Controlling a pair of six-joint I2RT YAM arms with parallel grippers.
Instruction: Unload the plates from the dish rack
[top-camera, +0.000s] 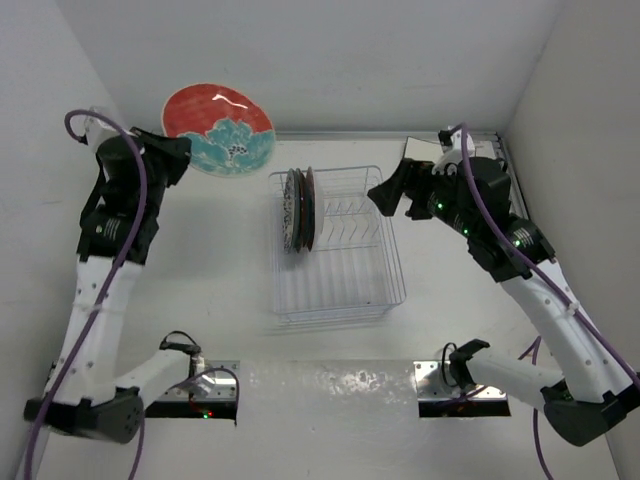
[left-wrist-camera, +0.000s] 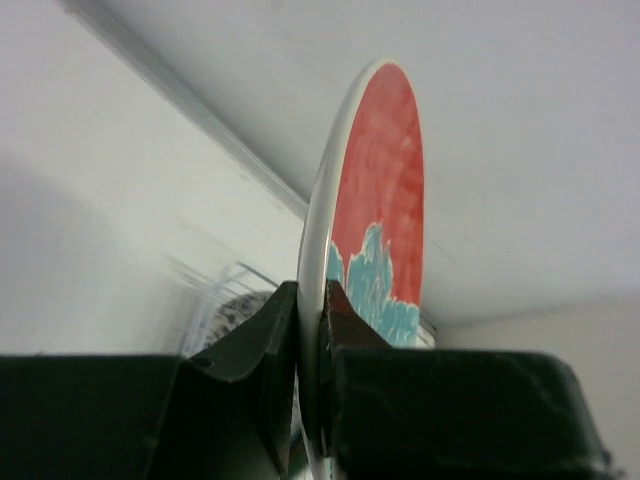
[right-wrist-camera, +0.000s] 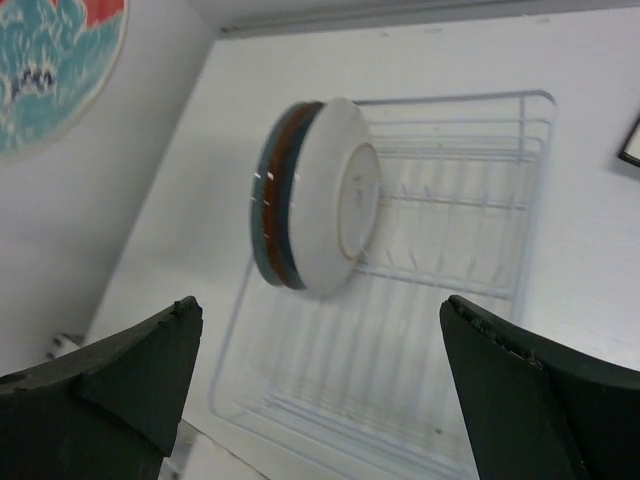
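Rack: the dish rack (top-camera: 338, 312) sits mid-tabletop (top-camera: 200, 300), between the two arms; most of its prongs stand bare.
Plates in rack: a tight group of round plates (top-camera: 298, 210) stands on edge at the rack's far-left end. Their faces turn left and right, so their rims run near to far. The right wrist view shows a white back nearest, then a brown rim and a teal one. The exact count is hard to tell.
Left hand: the left hand (top-camera: 178, 152) is clamped on the rim of the red-and-teal plate (top-camera: 218, 128), one finger on each face. That plate is out of the rack, well to its left and beyond it, close to the back wall. It does not touch the tabletop.
Right hand: the right hand (top-camera: 392, 190) has its fingers spread wide and holds nothing. It hovers at the rack's far-right corner, pointing left across the wires.
Key relation: the standing plates lie left of the right hand, across the rack's bare width. It is free, while the left hand is occupied and further off.
Next move, judged: the right hand's fingers should straddle a rim, one on each face, then lift upward off the prongs.
Room: there is open space above the rack and bare tabletop to its left and near side.
Risk: the plates are packed close, leaving little gap for a finger.
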